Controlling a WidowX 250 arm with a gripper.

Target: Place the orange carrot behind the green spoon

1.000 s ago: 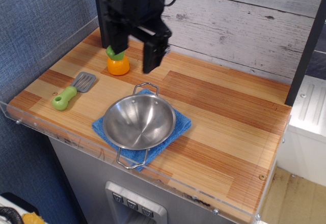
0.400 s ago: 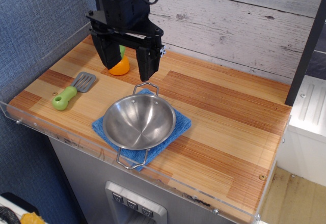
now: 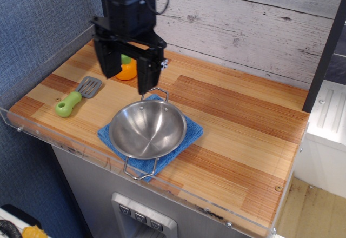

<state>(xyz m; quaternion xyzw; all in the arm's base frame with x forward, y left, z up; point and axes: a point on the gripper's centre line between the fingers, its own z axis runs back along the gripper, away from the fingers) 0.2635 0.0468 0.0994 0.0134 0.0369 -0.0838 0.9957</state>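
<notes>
A steel bowl [image 3: 147,129] with two wire loop handles is seen near the front edge of a wooden tabletop [image 3: 238,119], one handle pointing to 12 o'clock and the other to 6 o'clock. The bowl is set on a blue cloth [image 3: 190,132], whose corners show beyond the rim at 3 and 9 o'clock. The tabletop is made of striped planks in light and reddish tones and is edged by a clear plastic barrier [image 3: 48,136] along the front and left sides. A whitewashed plank wall [image 3: 254,27] is seen at 12 o'clock, and a blue textured panel [image 3: 38,21] at 9 o'clock.
</notes>
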